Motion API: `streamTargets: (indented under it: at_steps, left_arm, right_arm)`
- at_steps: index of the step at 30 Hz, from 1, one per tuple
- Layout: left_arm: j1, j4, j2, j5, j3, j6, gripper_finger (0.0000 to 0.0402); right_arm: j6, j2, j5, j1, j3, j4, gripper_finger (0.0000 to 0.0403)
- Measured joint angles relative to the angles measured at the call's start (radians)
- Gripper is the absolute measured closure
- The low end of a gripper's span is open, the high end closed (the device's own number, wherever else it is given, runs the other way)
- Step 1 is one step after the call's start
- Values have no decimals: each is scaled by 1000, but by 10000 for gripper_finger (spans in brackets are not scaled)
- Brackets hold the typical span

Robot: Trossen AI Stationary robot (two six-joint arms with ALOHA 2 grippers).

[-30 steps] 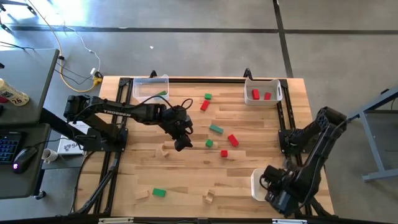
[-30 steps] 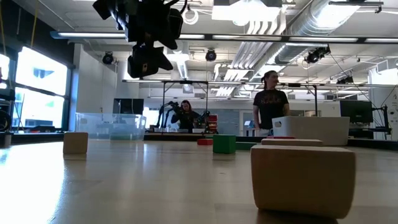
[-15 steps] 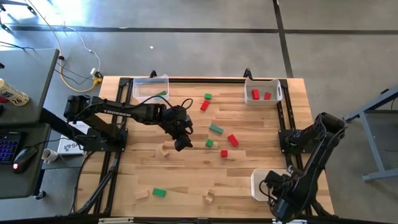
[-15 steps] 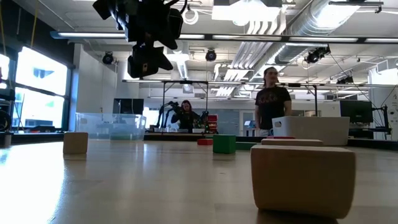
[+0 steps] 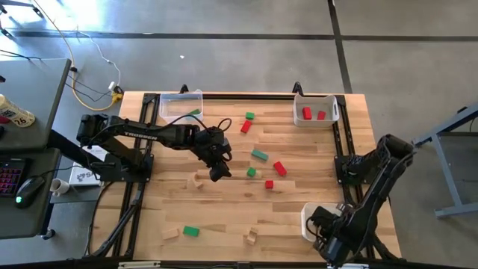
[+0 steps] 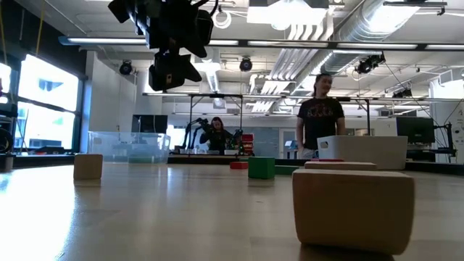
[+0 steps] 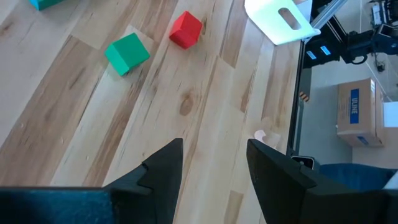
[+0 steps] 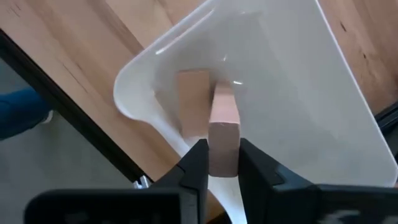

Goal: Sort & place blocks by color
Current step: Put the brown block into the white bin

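My right gripper (image 8: 222,167) points down over the white bin (image 5: 308,221) at the near right and is shut on a light wood block (image 8: 224,140). Another light wood block (image 8: 193,102) lies on that bin's floor. My left gripper (image 7: 211,168) hangs open above mid-table (image 5: 216,173), with nothing between its fingers. Red, green and wood blocks lie loose on the table, among them a green cube (image 7: 127,53) and a red cube (image 7: 186,29) ahead of the left gripper. My right gripper pinches the light wood block by two opposite sides (image 8: 211,149) between its two fingers. The fingers come from above, pointing down. The block hangs clear above the bin's floor, over the block that lies there.
A clear bin (image 5: 181,99) at the far left holds a green block (image 5: 193,113). A white bin (image 5: 315,99) at the far right holds two red blocks (image 5: 307,113). Loose wood blocks (image 5: 250,237) and a green one (image 5: 191,231) lie near the front edge. A person (image 6: 319,116) stands beyond the table.
My right arm has shifted a little toward the table's near edge and lower over the near right bin. My left arm has kept still. The person in the room behind has stepped to the right.
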Motion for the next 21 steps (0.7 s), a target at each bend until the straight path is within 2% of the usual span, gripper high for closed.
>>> streamTargets:
  at_steps: [4, 9, 16, 21]
  left_arm:
    - [0, 0, 0, 0, 0, 0, 234]
    - [-1, 0, 0, 0, 0, 0, 234]
    - [-1, -1, 0, 1, 0, 0, 234]
    - [-1, -2, 0, 1, 0, 1, 234]
  right_arm:
    - [-2, 0, 3, -6, 0, -5, 356]
    - [0, 0, 17, -6, 0, -9, 340]
    - [35, -23, 150, -6, 0, -8, 356]
    - [33, -32, 107, -6, 0, -30, 345]
